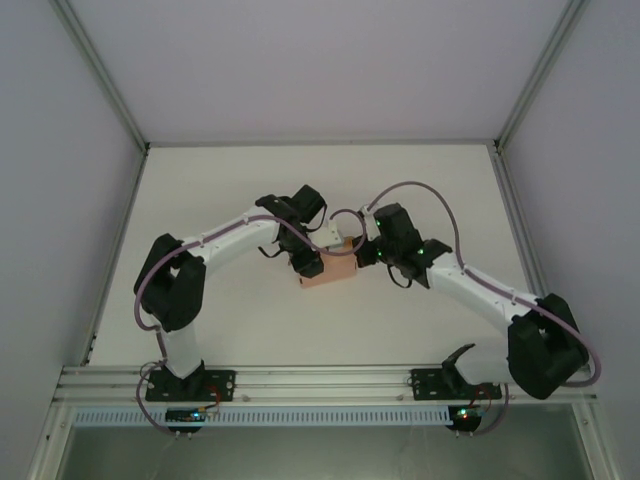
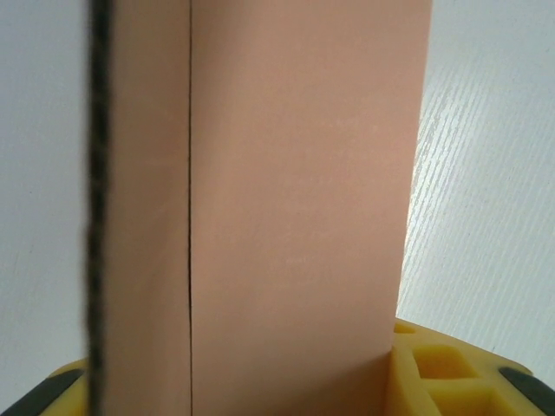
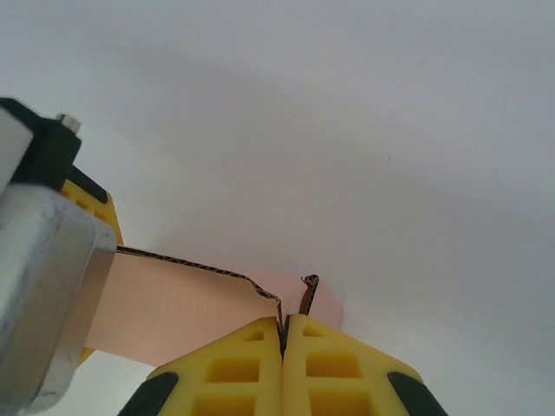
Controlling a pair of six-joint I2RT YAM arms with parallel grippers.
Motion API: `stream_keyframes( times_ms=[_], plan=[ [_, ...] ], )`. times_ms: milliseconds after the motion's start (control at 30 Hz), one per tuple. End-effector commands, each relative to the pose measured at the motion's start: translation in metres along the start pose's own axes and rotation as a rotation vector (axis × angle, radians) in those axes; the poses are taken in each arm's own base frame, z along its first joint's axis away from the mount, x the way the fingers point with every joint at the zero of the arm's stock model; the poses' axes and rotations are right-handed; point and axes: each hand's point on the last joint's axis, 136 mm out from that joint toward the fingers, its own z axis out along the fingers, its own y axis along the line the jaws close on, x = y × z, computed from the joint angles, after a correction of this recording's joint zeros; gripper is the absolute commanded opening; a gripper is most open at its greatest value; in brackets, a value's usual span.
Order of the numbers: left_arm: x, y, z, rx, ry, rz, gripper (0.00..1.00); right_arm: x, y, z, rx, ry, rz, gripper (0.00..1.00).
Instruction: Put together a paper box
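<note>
Top external view: the salmon-pink paper box point(image 1: 333, 271) sits mid-table point(image 1: 210, 190), between the two arms' wrists. The left gripper point(image 1: 307, 262) meets it from the left and the right gripper point(image 1: 363, 252) from the right. On the left wrist camera a tall card panel with one vertical seam stands between the yellow fingers point(image 2: 451, 373), which are opening on both sides of it. On the right wrist camera the yellow fingertips point(image 3: 329, 355) are pressed together, pinching a thin card edge at the box's end, beside a small bent tab point(image 3: 309, 293).
</note>
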Motion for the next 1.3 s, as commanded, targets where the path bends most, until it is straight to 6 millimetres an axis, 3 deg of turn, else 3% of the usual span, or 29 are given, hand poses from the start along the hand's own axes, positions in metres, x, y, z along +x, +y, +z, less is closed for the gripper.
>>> stream_keyframes(
  times_ms=[0,467,667,1000,1033,1067,1267],
  plan=[
    [0.010,0.000,0.019,0.016,0.036,-0.018,0.42,0.022,-0.002,0.011,0.032,-0.028,-0.108,0.00],
    [0.005,0.000,0.011,0.009,0.014,-0.017,0.48,0.046,0.009,0.019,0.022,-0.135,-0.287,0.00],
    [0.002,0.001,0.006,-0.001,-0.004,-0.014,0.53,0.041,0.003,0.014,0.063,-0.168,-0.279,0.00],
    [-0.013,0.008,-0.020,-0.072,-0.073,-0.010,0.75,0.042,-0.002,0.013,0.108,-0.154,-0.261,0.00],
    [-0.015,0.008,-0.025,-0.078,-0.087,-0.008,0.82,0.040,-0.003,0.012,0.121,-0.152,-0.254,0.00],
    [-0.018,0.008,-0.030,-0.086,-0.103,-0.009,1.00,0.039,-0.004,0.012,0.131,-0.145,-0.242,0.00],
    [-0.015,0.015,-0.056,-0.186,-0.168,-0.087,1.00,0.029,-0.001,0.006,0.180,-0.101,-0.184,0.00]
  ],
)
